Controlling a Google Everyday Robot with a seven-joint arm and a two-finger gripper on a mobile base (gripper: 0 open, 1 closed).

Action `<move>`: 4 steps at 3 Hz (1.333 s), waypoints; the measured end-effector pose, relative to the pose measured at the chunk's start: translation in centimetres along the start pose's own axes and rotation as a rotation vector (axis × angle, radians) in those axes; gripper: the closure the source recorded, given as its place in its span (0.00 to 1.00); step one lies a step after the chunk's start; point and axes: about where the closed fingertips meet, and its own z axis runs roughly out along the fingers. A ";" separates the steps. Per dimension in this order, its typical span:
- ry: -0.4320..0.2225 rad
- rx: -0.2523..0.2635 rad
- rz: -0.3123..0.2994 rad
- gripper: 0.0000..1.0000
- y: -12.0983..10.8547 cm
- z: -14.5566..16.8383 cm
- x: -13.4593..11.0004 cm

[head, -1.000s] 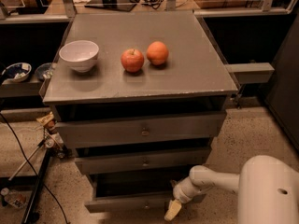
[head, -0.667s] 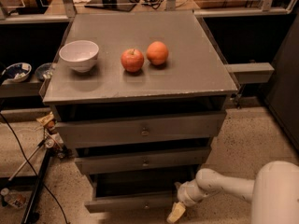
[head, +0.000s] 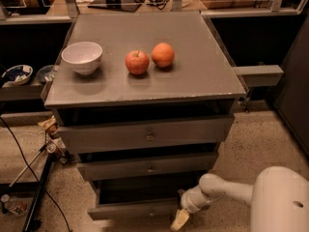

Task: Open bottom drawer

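Bench and drawer stack fill most of what we see: a grey flat top over three grey drawer fronts, standing on a speckled floor. Next in bulk is the robot's white arm, which enters from the lower right corner as a broad rounded shell and narrows as it reaches left toward the foot of the stack. The top drawer has the tallest and widest front, with the middle drawer below it, narrower and set a little back. The bottom drawer is the lowest and thinnest front, just above the floor. It sits forward of the middle one with a dark opening showing above its top edge, so it is partway out. Its small metal knob sits in the middle of the front. On the bench top a white bowl stands upright near the left edge. A red apple lies to its right, and an orange is just beside the apple, slightly farther back. The hand hangs at the end of the arm by the right end of the bottom drawer's front, to the right of the knob and apart from it, its pale yellowish tip pointing down toward the floor. The hand is released, but we cannot tell whether it touches the drawer front.
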 end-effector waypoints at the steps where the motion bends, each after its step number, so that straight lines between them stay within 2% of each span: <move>1: 0.000 -0.024 0.016 0.00 -0.4 1.2 0.7; 2: -0.014 -0.040 0.045 0.03 -0.5 1.5 1.8; 4: -0.014 -0.040 0.045 0.49 -0.5 1.5 1.8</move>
